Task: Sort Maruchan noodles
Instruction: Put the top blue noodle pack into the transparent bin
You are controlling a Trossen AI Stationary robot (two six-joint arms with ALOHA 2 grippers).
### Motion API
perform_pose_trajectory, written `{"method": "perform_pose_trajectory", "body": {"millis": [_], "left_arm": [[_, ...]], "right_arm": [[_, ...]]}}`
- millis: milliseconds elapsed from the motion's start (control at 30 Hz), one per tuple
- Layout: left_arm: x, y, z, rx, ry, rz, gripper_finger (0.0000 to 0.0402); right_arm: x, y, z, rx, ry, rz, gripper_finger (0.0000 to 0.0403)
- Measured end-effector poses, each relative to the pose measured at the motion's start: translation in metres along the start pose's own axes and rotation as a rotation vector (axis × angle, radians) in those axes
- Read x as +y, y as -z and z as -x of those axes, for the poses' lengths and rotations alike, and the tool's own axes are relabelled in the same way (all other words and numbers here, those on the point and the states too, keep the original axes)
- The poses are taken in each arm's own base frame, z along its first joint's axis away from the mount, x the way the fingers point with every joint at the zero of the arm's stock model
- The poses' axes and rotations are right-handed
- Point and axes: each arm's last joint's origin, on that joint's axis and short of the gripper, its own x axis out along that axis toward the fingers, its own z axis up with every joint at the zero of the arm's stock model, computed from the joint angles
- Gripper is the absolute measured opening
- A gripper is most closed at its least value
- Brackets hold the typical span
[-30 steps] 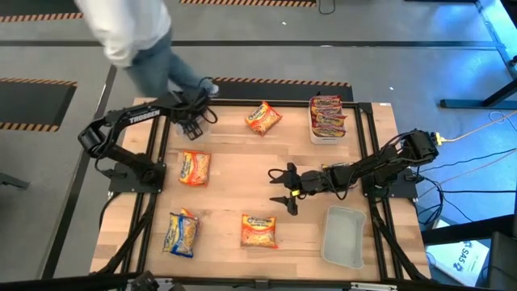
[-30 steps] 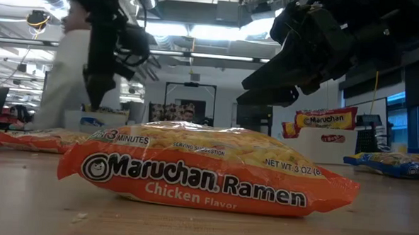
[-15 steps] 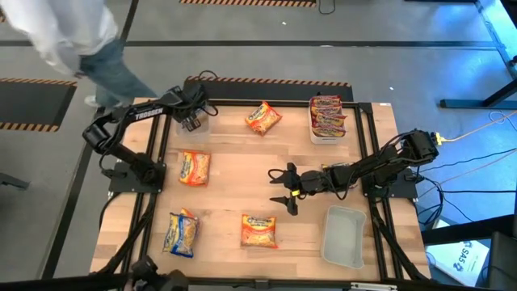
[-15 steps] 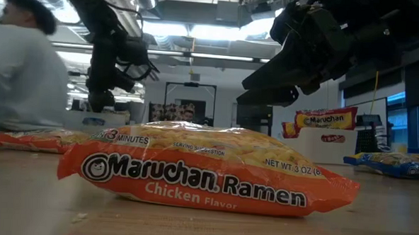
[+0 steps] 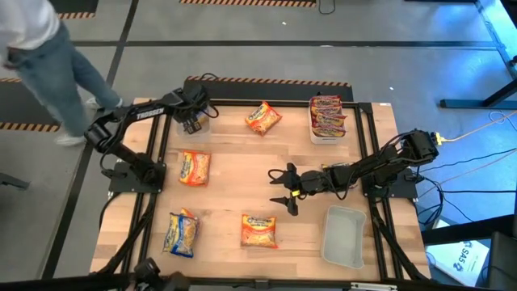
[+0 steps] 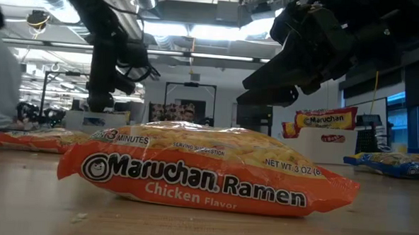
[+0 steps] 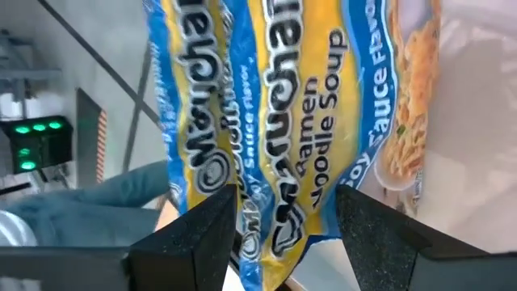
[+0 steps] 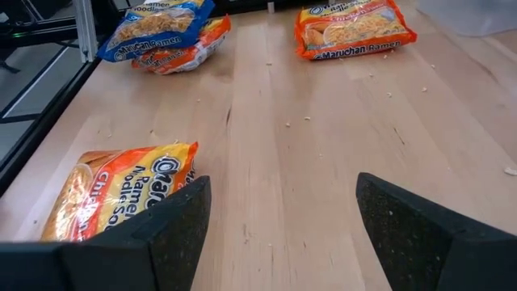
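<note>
Orange plastic fills the low view: a Maruchan chicken-flavor packet [image 6: 207, 175] lies flat on the wooden table [image 5: 234, 186] at its near edge. Beside it, toward the left front corner, a blue-and-yellow packet [image 5: 180, 233] overlaps another orange one. A clear empty tub [image 5: 343, 235] sits near the right front corner. At mid-table the right gripper [image 5: 284, 188] hovers with its fingers spread wide and nothing between them, and an orange packet [image 5: 194, 168] lies across from it on the left side. Farther back, another orange packet [image 5: 262, 118] rests near the far edge, and a tub of red packets [image 5: 327, 117] stands at the far right. The left gripper [image 5: 191, 123] hangs over the far left corner, fingers parted, just above blue-and-yellow soy-sauce packets [image 7: 323, 105] in a clear tub [image 7: 472, 121]. A person in jeans [image 5: 48, 65] walks off to the left beyond the table's far left corner.
</note>
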Motion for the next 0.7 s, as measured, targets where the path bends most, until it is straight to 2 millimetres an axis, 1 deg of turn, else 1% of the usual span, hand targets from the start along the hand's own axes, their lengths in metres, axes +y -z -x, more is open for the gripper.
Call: {"method": "perform_pose_trajectory", "body": {"millis": [200,333,433,533,633,700], "left_arm": [[0.004,0.0,0.02,-0.072,-0.016,0.042,0.0203],[0.005,0.001,0.041,-0.148,0.056,0.085,0.0203],[-0.002,0.002,0.063,-0.252,0.199,0.1,0.0203],[-0.015,0.002,0.084,-0.369,0.425,0.11,0.0203],[-0.033,-0.002,0.101,-0.458,0.636,0.102,0.0203],[-0.048,-0.003,0.112,-0.476,0.711,0.073,0.0203]], "right_arm": [[0.0,0.0,0.0,0.0,0.0,0.0,0.0294],[0.0,0.0,0.0,0.0,0.0,0.0,0.0294],[0.0,0.0,0.0,0.0,0.0,0.0,0.0294],[0.0,0.0,0.0,0.0,0.0,0.0,0.0294],[0.0,-0.001,0.0,-0.007,0.009,-0.006,0.0294],[0.0,-0.002,0.0,-0.014,0.006,-0.011,0.0294]]}}
